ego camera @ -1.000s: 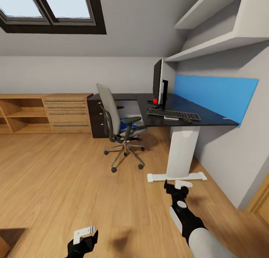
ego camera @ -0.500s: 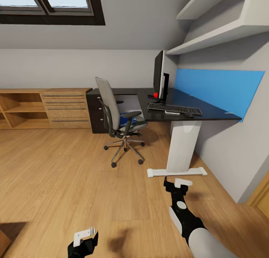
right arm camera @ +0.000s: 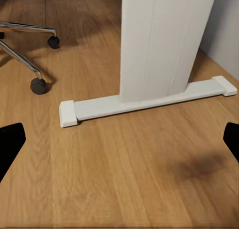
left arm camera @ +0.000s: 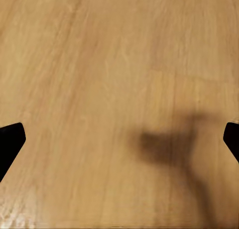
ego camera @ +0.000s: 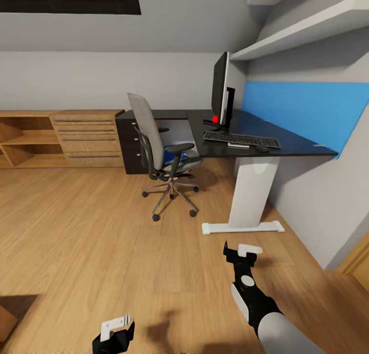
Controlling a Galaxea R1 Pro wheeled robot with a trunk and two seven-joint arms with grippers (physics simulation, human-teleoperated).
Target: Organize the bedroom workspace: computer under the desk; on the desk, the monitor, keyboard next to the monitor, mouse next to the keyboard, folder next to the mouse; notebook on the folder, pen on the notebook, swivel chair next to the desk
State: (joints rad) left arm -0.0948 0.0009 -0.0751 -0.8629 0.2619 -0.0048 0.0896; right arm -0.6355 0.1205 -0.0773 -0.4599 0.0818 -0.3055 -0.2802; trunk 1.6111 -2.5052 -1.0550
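Nearest, the left hand (ego camera: 116,327) hangs low over the wooden floor (ego camera: 77,241), its fingers spread wide apart with nothing between them; its wrist view looks straight down on bare planks and the arm's shadow. The right hand (ego camera: 243,251) reaches a little further forward, also spread wide and empty, just short of the white foot of the tabletop's pedestal leg (ego camera: 251,192), which stands close in the right wrist view beside two chair casters. Beyond, the swivel chair (ego camera: 163,156) stands on the floor at the desk's inner corner, a strip of the blue folder (ego camera: 169,154) visible on its seat. On the black tabletop (ego camera: 297,146) the keyboard (ego camera: 241,138) lies in front of the monitor (ego camera: 220,92), with the pen (ego camera: 238,145) and a small dark mouse (ego camera: 263,148) just beside the keyboard's near edge. A light wooden drawer unit (ego camera: 84,138) lines the far wall
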